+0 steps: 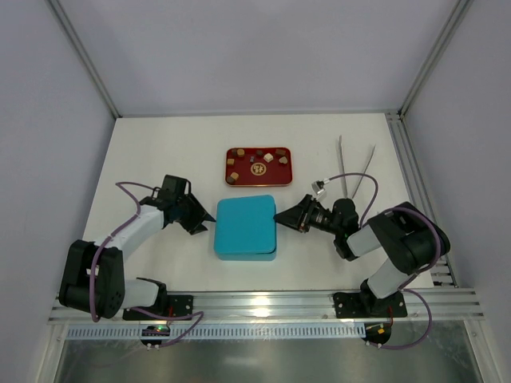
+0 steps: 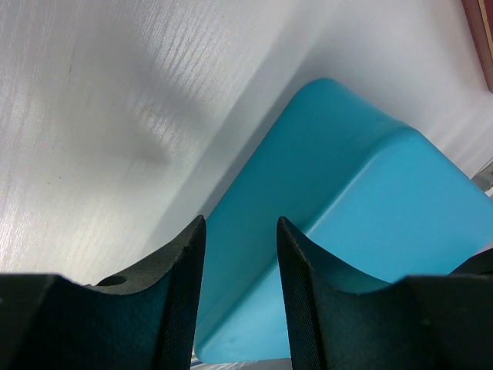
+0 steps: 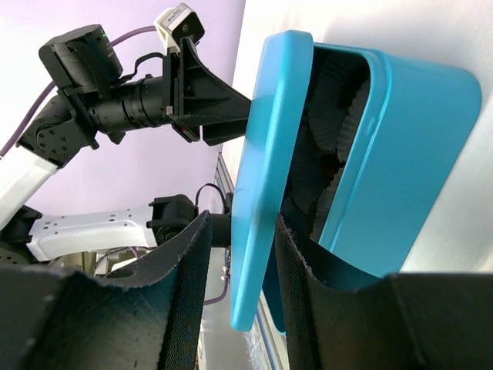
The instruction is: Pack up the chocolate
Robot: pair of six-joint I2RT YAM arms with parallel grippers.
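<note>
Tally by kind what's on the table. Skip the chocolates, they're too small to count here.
teal box: 1
red tray: 1
tongs: 1
Total: 3

- The box [image 1: 246, 231] sits mid-table [image 1: 160, 152].
- The left gripper [image 1: 209, 219] is at its left side, the right gripper [image 1: 281, 217] at its right side.
- The lid [image 3: 266, 154] is tilted off the box, its rim between the right gripper's fingers.
- Paper cups [image 3: 331, 100] lie inside the box.
- The tray [image 1: 275, 171] lies behind the box, with the chocolate [image 1: 269, 157] on it.
- Tongs [image 1: 342, 163] lie right of the tray.
</note>
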